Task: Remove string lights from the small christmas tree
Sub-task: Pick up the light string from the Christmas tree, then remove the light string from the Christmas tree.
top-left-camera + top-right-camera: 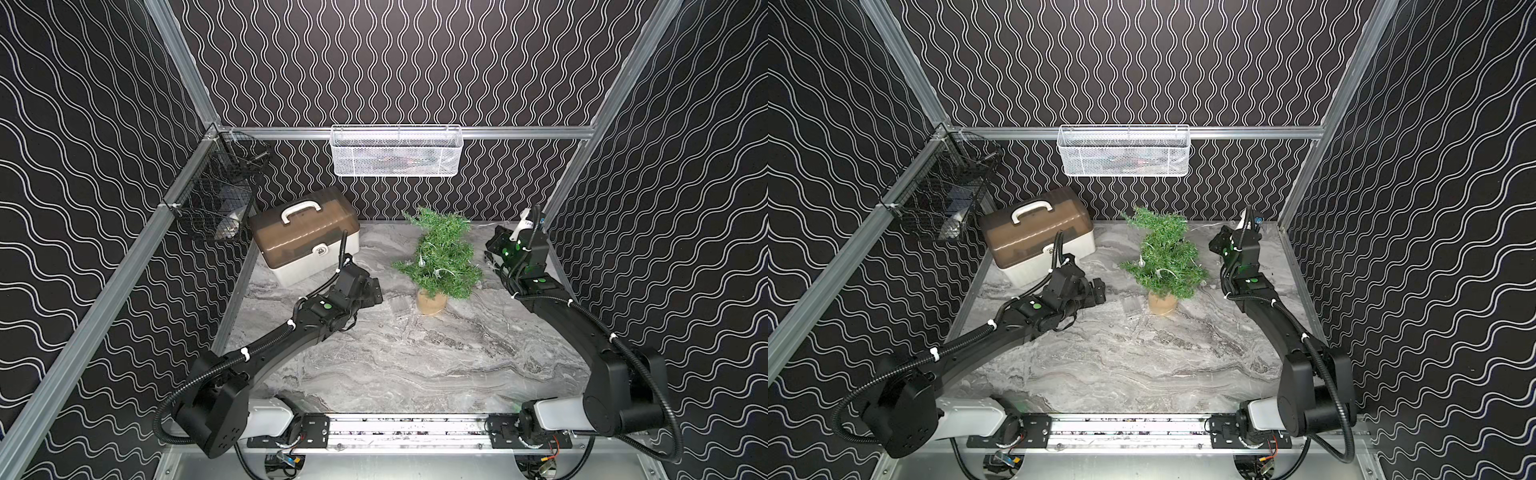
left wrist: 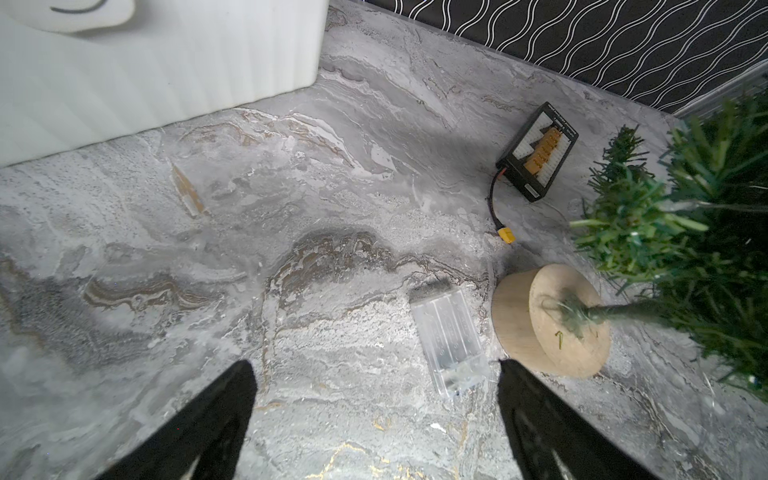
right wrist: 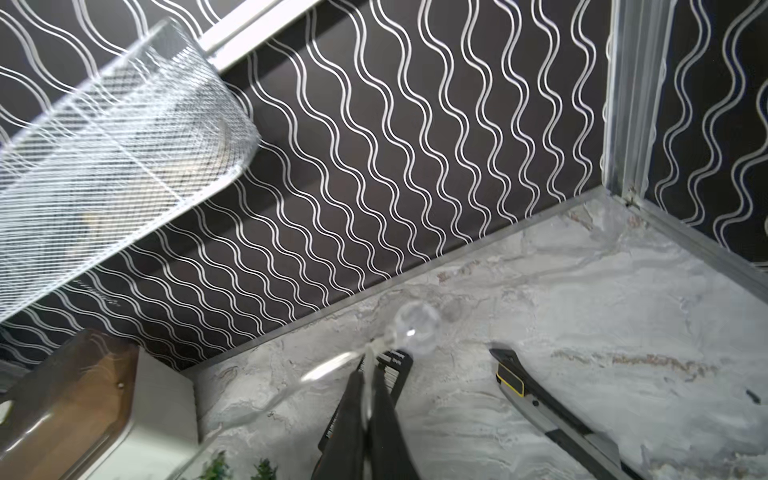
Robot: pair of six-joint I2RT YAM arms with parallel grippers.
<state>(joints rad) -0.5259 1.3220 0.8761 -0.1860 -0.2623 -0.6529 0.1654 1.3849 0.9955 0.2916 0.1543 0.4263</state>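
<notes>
The small christmas tree (image 1: 440,253) stands upright on its tan round base (image 2: 552,320) at the back middle of the marble table, seen in both top views. The string lights (image 1: 422,261) still wind through its branches, and their clear box (image 2: 451,336) lies flat on the table beside the base. My left gripper (image 2: 377,363) hovers open well above the table; the clear box lies near one fingertip, untouched. My right gripper (image 3: 368,370), to the right of the tree, is shut on the wire. A clear bulb (image 3: 417,332) sits just past its tips, and the wire trails back toward the tree.
A storage box with a brown lid (image 1: 305,235) stands at the back left. A white mesh basket (image 1: 397,151) and a black wire basket (image 1: 216,195) hang on the walls. A black connector board (image 2: 538,156) lies behind the tree, a utility knife (image 3: 536,395) near the right wall.
</notes>
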